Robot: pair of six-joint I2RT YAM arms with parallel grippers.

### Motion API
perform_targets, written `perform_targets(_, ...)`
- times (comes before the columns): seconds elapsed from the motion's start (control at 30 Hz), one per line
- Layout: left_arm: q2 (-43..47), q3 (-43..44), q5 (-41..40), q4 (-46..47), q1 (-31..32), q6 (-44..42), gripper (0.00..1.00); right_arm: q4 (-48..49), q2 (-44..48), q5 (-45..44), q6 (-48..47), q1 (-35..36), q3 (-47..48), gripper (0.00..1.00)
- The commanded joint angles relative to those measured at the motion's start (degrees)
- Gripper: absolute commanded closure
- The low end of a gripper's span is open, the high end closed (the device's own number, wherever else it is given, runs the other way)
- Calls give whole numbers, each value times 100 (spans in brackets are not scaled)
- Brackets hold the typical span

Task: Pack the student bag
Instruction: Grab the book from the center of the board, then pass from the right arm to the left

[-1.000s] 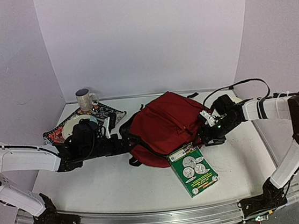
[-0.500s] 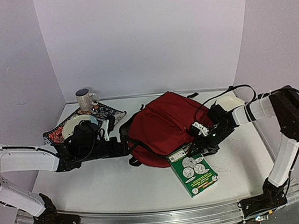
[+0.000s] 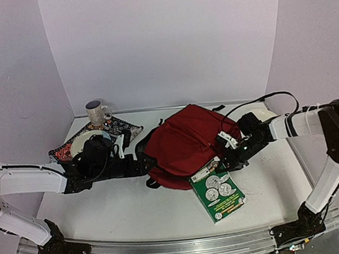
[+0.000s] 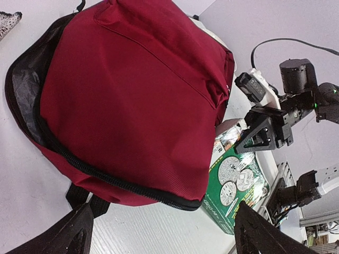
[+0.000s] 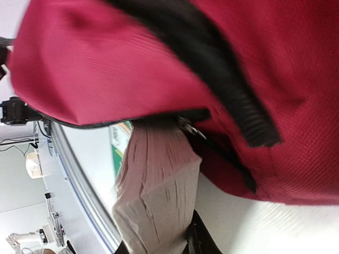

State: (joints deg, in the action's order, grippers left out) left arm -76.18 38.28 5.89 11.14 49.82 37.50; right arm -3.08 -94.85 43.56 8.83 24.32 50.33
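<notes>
Top view: student bag [image 3: 183, 142] mid-table, between my grippers. Left gripper [image 3: 135, 163] at its open left end, right gripper [image 3: 229, 157] at its near right edge.
Left wrist: left fingers spread wide, bag just ahead.
Right wrist: right fingers clamped on book [image 5: 153, 196], bag pressing on book's top.

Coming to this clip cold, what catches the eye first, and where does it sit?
The dark red student bag dominates mid-table, lying flat with its unzipped mouth toward the left tool, which stands open beside it. A green book lies at the bag's near right edge, and the right tool grips its far end. A mug stands at the far left.
</notes>
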Motion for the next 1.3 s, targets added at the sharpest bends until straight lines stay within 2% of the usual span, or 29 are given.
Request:
perform_targets(0.0,175,372,-9,-59,-25,-67,6,-226,633,450,148,9,291,100)
perform_targets(0.33,401,574,-251,-197,-25,31,4,-132,1453,479,993,38,1128,100)
perform_targets(0.63,331,736,-269,-22,-77,273,1,1077,1895,-69,2352,187,1538,100)
perform_targets(0.87,155,879,317,400,-396,542,0,1952,1836,-258,3071,413,1642,100)
perform_targets(0.97,122,910,537,640,-456,625,0,2229,1794,-714,3366,553,1709,100)
perform_targets(1.1,83,865,727,1087,-455,852,1,3304,1785,-1468,4214,746,1372,100)
perform_targets(1.27,16,533,850,2091,-456,1509,0,4492,1621,-2151,4925,1028,1045,100)
